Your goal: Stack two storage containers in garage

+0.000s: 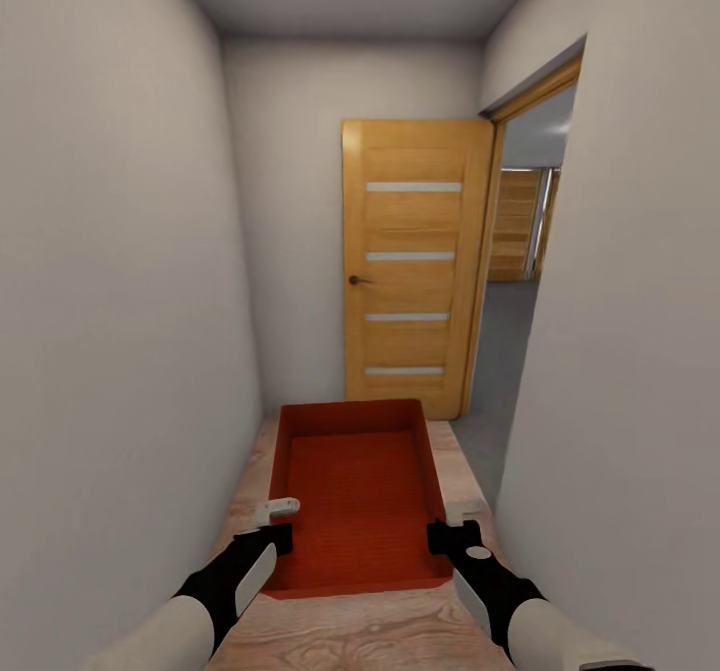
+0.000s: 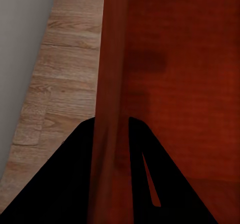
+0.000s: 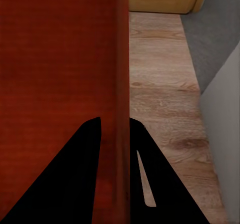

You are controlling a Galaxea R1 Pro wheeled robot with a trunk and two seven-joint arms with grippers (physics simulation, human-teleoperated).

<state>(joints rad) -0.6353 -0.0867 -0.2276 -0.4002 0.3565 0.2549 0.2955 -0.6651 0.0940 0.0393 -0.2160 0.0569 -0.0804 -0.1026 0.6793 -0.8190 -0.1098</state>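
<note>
While both claws pinch its side walls, the lidless orange-red container (image 1: 360,491) sits empty.

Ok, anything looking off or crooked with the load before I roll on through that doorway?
Nothing stands out. The orange-red rectangular bin sits level and square ahead, empty, with the left hand and right hand each clamped over a side wall. The light wooden door stands open, grey floor beyond.

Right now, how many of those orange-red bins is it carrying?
1. A single storage container is held out in front over the wood plank floor, the left tool clamping one side wall and the right tool the other. No second bin is in sight.
</note>
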